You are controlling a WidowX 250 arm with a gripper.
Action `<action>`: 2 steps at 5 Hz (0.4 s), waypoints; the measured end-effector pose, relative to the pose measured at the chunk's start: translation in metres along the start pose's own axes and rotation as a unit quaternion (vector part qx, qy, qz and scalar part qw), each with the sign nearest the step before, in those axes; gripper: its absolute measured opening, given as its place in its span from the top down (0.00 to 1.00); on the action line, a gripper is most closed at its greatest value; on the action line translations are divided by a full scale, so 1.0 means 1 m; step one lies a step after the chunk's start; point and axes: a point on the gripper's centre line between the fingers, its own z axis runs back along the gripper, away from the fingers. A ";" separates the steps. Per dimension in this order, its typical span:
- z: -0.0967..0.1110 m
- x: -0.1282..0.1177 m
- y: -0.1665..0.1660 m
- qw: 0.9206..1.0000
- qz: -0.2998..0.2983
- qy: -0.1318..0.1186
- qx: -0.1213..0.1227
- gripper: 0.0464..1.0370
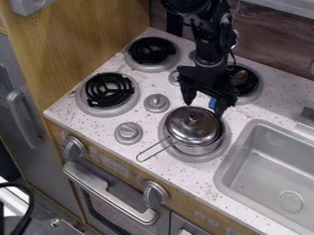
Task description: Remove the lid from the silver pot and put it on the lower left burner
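We record the black two-finger gripper (204, 108) hanging down from the black robot arm (211, 39), which enters at the top edge of the view. Its two fingers stand spread apart, with nothing pinched between them. They are near the far side of the round, domed, shiny silver metal lid (182, 126); whether either fingertip touches it, we cannot tell. We find the lid seated on top of the small silver metal pot (202, 149), its little knob (193, 118) upward. The pot stands upright on the lower right burner (225, 140), whose pale grey ring shows around the base. From the pot, a thin wire loop handle (154, 150) extends toward the lower left of the view, over the white speckled countertop (165, 172). The target, the lower left burner (109, 92) with its black coil and round grey surround, lies well apart from the pot, with two round grey control knobs between: one (157, 103) farther back, the other (128, 133) nearer the front edge. Behind the target we log the upper left burner (151, 51), also black-coiled; the upper right burner (255, 86) is partly hidden by the gripper. To the right of the pot we note a grey rectangular sink (222, 176) with a round drain (290, 201). Below the counter's front edge is a silver-grey oven handle (101, 186).
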 end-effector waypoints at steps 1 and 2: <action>-0.011 -0.009 -0.001 1.000 -0.001 0.020 0.000 0.04; -0.016 -0.012 0.003 1.000 0.002 0.022 0.010 0.04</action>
